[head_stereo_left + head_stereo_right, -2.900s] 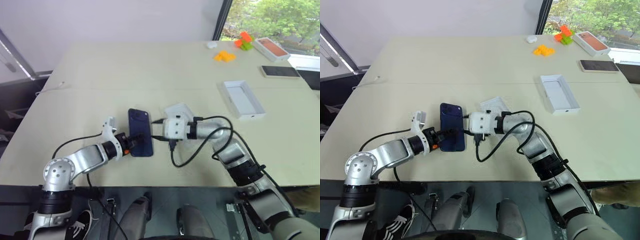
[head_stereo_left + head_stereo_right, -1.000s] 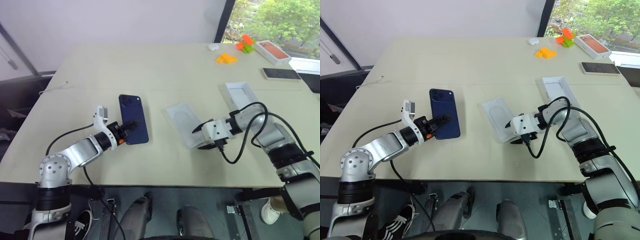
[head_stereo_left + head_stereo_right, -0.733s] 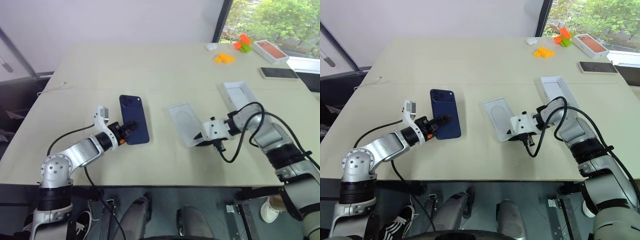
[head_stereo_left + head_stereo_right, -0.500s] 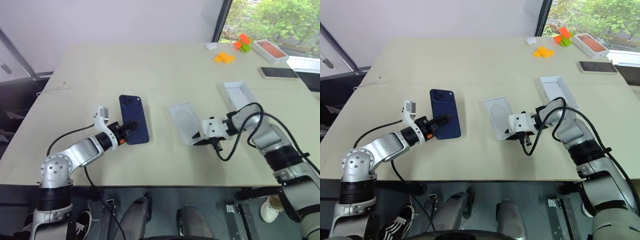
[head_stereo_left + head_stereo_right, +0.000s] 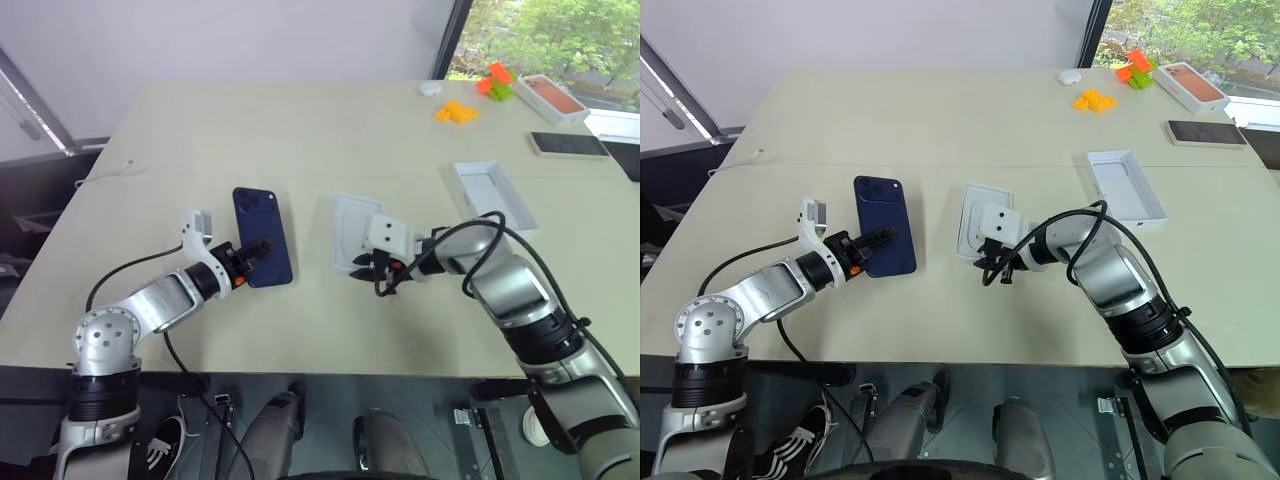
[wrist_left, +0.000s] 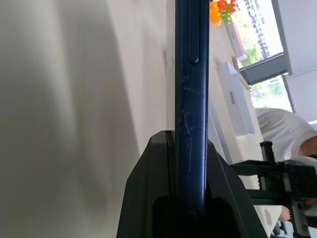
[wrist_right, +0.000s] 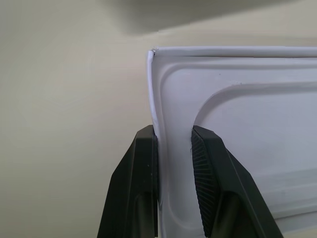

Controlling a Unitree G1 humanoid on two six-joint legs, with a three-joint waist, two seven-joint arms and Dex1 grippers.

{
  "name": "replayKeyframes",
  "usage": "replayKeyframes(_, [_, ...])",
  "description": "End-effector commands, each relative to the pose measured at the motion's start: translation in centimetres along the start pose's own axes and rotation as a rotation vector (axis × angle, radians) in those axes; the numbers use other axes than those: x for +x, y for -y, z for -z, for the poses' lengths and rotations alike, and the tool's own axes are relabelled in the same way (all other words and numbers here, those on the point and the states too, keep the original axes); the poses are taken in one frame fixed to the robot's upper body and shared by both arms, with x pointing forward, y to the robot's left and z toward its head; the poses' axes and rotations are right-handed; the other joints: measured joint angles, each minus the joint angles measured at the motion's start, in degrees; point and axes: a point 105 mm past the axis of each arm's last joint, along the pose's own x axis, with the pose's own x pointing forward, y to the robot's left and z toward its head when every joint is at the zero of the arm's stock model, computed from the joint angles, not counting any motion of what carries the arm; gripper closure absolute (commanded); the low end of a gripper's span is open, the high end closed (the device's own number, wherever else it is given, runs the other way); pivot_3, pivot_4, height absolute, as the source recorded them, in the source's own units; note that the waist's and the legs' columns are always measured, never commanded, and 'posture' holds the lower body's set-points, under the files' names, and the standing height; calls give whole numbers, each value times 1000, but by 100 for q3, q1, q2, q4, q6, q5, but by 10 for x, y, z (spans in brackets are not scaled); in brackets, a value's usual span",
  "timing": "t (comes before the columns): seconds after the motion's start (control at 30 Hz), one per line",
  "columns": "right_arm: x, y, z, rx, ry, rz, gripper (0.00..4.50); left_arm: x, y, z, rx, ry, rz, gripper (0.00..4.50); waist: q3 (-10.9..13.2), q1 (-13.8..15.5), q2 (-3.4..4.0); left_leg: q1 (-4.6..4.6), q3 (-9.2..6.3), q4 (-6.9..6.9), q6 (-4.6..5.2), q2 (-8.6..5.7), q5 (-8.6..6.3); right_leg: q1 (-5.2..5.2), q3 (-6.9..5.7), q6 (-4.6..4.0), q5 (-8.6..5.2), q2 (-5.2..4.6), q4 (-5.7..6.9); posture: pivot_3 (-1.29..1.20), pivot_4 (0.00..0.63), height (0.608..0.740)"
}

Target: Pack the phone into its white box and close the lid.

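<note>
So it's a big beige table (image 5: 300, 130) pushed up near a window with green trees outside, and the far right corner has some orange and green blocks (image 5: 470, 100), a white box with an orange-pink top (image 5: 1192, 84) and a black phone (image 5: 1205, 132) lying flat. The lid (image 5: 1124, 185) sits hollow side up on the right part of the table. The left arm reaches in low from the near edge, and the left gripper (image 5: 252, 258) is pinching the phone (image 5: 262, 250) by its left long side. The right arm bends in toward the middle, and the right gripper (image 7: 174, 148) is clamped on the rim of the white box (image 5: 980, 222), which sits just right of the phone, not touching it.
</note>
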Motion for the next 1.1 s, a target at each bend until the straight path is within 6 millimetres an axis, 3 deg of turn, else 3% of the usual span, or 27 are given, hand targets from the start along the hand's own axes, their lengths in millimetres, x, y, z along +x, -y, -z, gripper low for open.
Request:
replayKeyframes(0.03, [1, 0, 4, 72, -19, 38, 4031, -3, 14, -14, 48, 50, 48, 4500, 0, -5, 0, 0, 0, 0, 0, 0, 0, 0, 0, 0, 0, 0, 0, 0, 150, 740])
replayKeyframes(0.13, [0, -21, 2, 55, -11, -57, 4031, -3, 15, -14, 46, 53, 56, 4500, 0, 6, 0, 0, 0, 1, 0, 0, 1, 1, -1, 0, 0, 0, 0, 0, 150, 740])
replayKeyframes(0.37, [-3, -26, 11, 35, -41, -52, 4031, -3, 14, -12, 57, 48, 51, 4500, -1, -29, -1, 0, 0, -1, 1, 1, 1, -1, -2, 2, 1, 0, 2, 0, 150, 740])
replayKeyframes(0.6, [-5, -55, 18, -3, -49, -142, 4031, -1, 17, -9, 46, 42, 66, 4500, -2, -20, -4, 0, 0, 0, 1, 0, 1, 1, -2, 2, 1, 0, 2, 0, 150, 740])
replayKeyframes(0.9, [-6, -72, 23, -66, -42, -213, 4031, -1, 17, -10, 56, 39, 66, 4500, -5, -25, -8, 4, 0, 2, 1, 1, 1, 6, -2, 2, 1, 0, 2, 0, 150, 740])
replayKeyframes(1.1, [-8, -70, 11, -47, 6, -227, 1133, -1, 16, -9, 51, 30, 66, 4500, -6, -39, -11, 4, 1, 1, 1, 3, 1, 5, -2, 2, 1, 1, 3, 0, 150, 740])
